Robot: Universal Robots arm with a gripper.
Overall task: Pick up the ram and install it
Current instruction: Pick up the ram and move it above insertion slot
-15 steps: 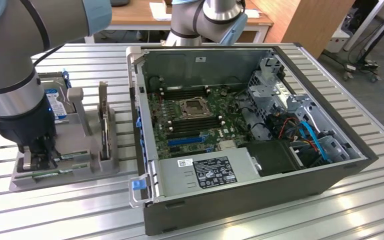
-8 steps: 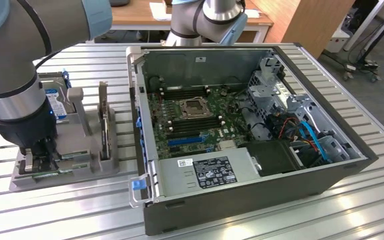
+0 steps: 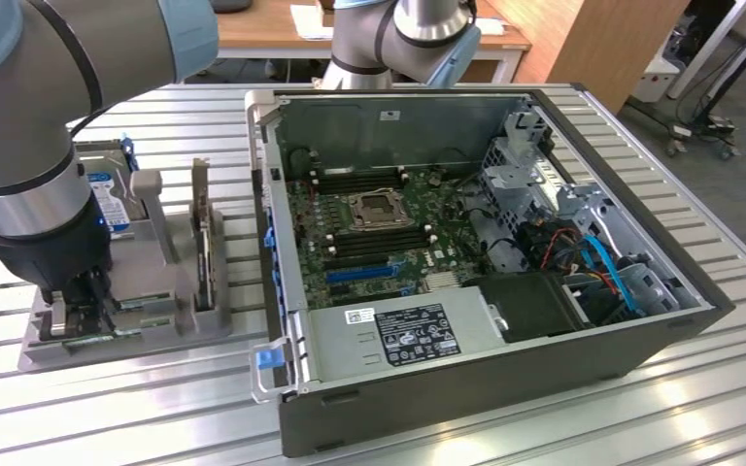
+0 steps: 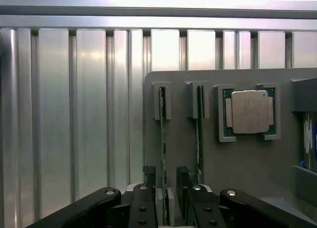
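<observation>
Ext. view, from its left: the UR arm (image 3: 36, 146) comes down over a grey parts holder (image 3: 152, 340) on the slatted alu table (image 3: 127, 417), w/ the gripper (image 3: 85, 303) low at the holder's near end. The holder carries a silver hard drive w/ blue label (image 3: 117, 199) at its back, partly behind the arm. A tall expansion card (image 3: 201, 228) stands upright on the side nearest the PC.

Right of that is a narrow strip of table, then the open PC case (image 3: 477, 388) w/ a blue latch (image 3: 267, 355) at its near corner. Inside:
- a green motherboard (image 3: 347, 257) w/ the CPU socket (image 3: 376, 209) mid-board and black DIMM slots (image 3: 347, 182) either side of it
- a PSU (image 3: 399, 335) w/ a white-and-black label along the near wall
- further right, a drive cage and blue cables (image 3: 606, 267)

The case is open on top, and its walls stand up all round the board.

The wrist view adds what the arm hides. The ram (image 4: 162, 129) stands on edge in a holder slot and runs straight btwn the two black fingers (image 4: 146, 203). The jaws are part open, one each side of the stick, w/ a thin gap on both sides, so nothing is gripped. A second ram stick (image 4: 199, 134) stands in the neighbouring slot, just beside one finger, w/ little room btwn them. Beyond it a CPU (image 4: 250, 111) lies flat in its own square pocket. On the ram's other side comes the holder edge, then bare table slats w/ plenty of room.
</observation>
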